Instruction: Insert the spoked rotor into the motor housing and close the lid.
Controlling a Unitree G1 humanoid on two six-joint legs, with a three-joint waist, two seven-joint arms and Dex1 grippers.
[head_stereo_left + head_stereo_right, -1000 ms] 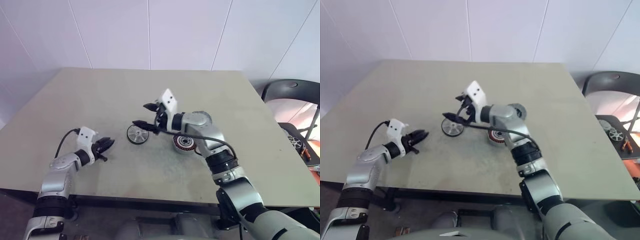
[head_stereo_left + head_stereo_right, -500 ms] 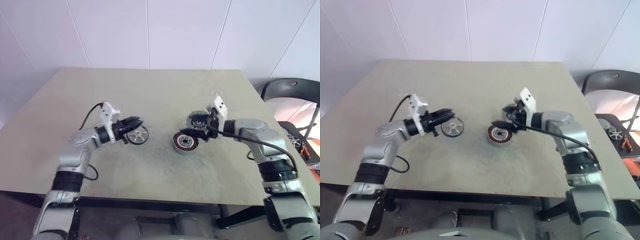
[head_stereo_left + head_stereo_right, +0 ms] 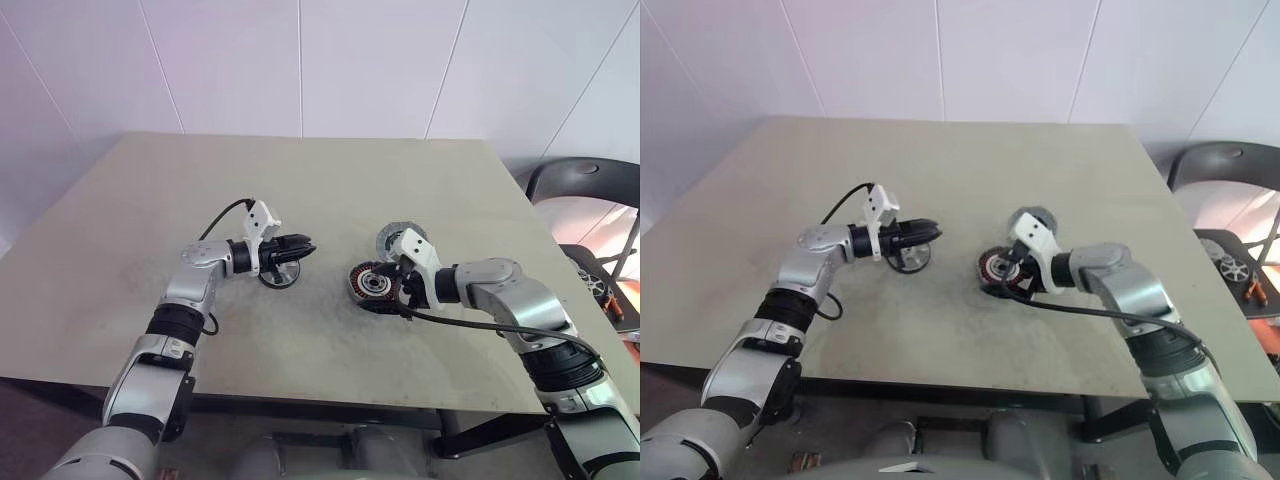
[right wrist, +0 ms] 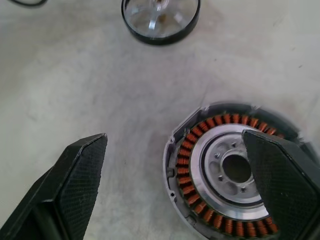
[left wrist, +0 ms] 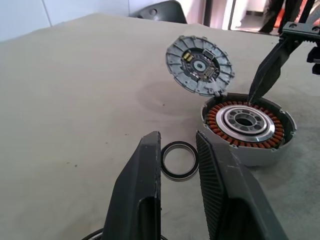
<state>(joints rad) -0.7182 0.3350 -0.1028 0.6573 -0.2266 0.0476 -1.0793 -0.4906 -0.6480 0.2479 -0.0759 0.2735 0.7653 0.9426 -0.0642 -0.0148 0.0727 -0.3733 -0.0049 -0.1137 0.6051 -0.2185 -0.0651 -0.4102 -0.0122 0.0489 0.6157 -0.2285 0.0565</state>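
Copper windings ring the dark centre of the short, thick silver motor housing (image 3: pixel 373 285), which sits right of centre in the head views on the beige tabletop (image 3: pixel 300 190). The right gripper (image 3: pixel 402 292) is at it with its jaws spread wide: in its own wrist picture one black finger (image 4: pixel 280 175) lies over the housing's edge and the other stands on bare table beside it, so the cup's near side lies between them, ungripped. Just behind the housing, the round grey lid (image 5: pixel 200 65) with its dark hub and greenish marks leans tilted against the rim. Left of centre lies the flat silver-rimmed spoked rotor (image 3: pixel 279 272); the left gripper (image 3: pixel 305 250) hangs over it, jaws narrowly parted and holding a ring. The thin dark metal ring (image 5: pixel 179 160) is held above the table, seen in the gap of those fingers.
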